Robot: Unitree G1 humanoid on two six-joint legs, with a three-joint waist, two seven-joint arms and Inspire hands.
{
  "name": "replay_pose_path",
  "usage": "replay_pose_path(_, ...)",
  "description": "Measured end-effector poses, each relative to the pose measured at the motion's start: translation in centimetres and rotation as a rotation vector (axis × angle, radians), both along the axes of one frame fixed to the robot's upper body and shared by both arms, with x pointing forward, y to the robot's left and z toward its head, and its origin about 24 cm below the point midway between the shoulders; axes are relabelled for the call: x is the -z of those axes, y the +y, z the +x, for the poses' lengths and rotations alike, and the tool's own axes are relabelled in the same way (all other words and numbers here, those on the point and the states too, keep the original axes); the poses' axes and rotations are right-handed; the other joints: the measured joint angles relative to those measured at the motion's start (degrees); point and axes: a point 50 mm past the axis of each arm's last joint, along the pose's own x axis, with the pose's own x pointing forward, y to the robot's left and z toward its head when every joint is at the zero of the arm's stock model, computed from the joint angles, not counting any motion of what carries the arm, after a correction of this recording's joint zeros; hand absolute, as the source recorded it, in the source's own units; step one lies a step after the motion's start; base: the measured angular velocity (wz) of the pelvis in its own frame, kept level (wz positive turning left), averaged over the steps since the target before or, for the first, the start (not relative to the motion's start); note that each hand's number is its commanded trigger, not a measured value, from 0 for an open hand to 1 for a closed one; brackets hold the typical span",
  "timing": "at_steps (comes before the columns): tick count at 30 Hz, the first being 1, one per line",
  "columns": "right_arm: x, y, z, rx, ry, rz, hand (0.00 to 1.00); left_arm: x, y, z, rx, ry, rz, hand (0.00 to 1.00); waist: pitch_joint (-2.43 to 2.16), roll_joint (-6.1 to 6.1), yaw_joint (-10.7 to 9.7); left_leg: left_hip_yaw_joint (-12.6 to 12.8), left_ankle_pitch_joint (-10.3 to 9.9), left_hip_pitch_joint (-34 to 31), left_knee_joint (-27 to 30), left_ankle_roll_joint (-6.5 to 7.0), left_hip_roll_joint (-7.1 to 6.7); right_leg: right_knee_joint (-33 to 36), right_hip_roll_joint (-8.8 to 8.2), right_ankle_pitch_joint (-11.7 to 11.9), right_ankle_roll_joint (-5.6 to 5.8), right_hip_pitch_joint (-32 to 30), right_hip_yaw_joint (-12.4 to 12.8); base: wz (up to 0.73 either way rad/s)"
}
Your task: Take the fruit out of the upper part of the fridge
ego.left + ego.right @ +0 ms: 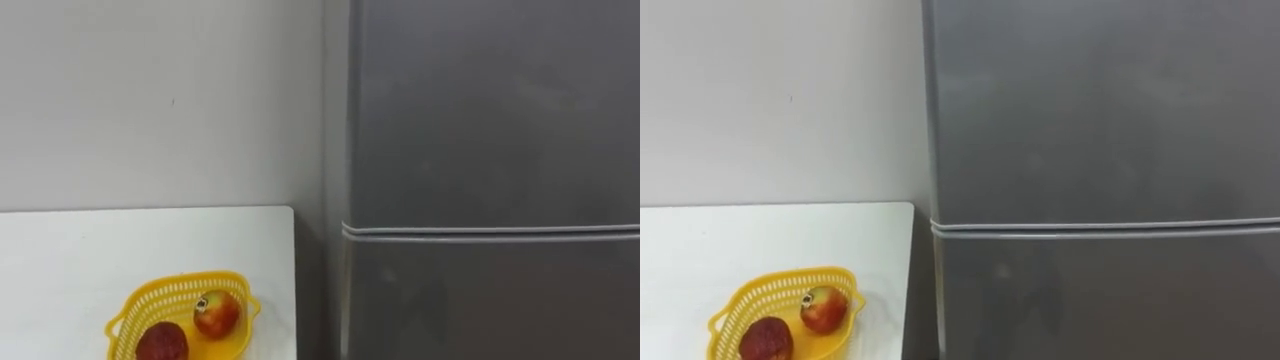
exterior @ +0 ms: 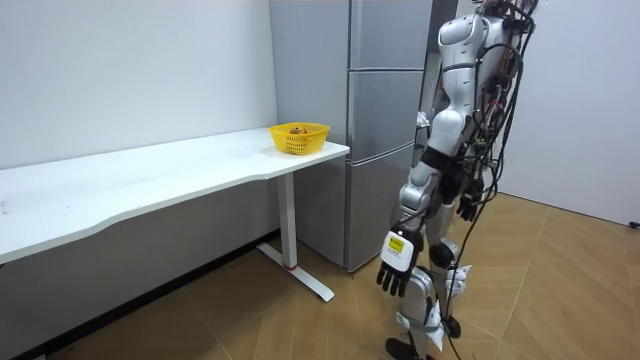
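Note:
A grey three-door fridge fills the right of both eye views. Its upper, middle and lower doors (image 1: 490, 300) are closed, with seams between them. In the room view I stand upright just in front of the fridge (image 2: 385, 120), facing it, with both arms hanging down. My left hand (image 2: 397, 268) hangs low beside my leg, fingers relaxed and holding nothing. My right hand (image 2: 467, 210) hangs at my far side, partly behind cables.
A long white table (image 2: 180, 170) stands against the wall left of the fridge. Near its fridge-side end sits a yellow basket (image 1: 130, 310) with two reddish fruits (image 1: 217, 314) (image 1: 162, 343). Wooden floor lies open behind me.

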Motion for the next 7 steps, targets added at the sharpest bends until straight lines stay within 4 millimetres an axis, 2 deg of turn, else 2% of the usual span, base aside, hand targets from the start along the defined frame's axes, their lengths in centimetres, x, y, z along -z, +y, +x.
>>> replay_pose_path(7, 0.02, 0.26, -0.51, -0.074, 0.033, 0.053, 0.0, 0.09, -0.1, -0.08, -0.001, 0.025, -0.005, 0.0, 0.09, -0.13, 0.0, -0.1, 0.0, 0.8, -0.4, 0.0, -0.01, -0.1, 0.02, -0.1, 0.02, 0.8, 0.0, 0.0)
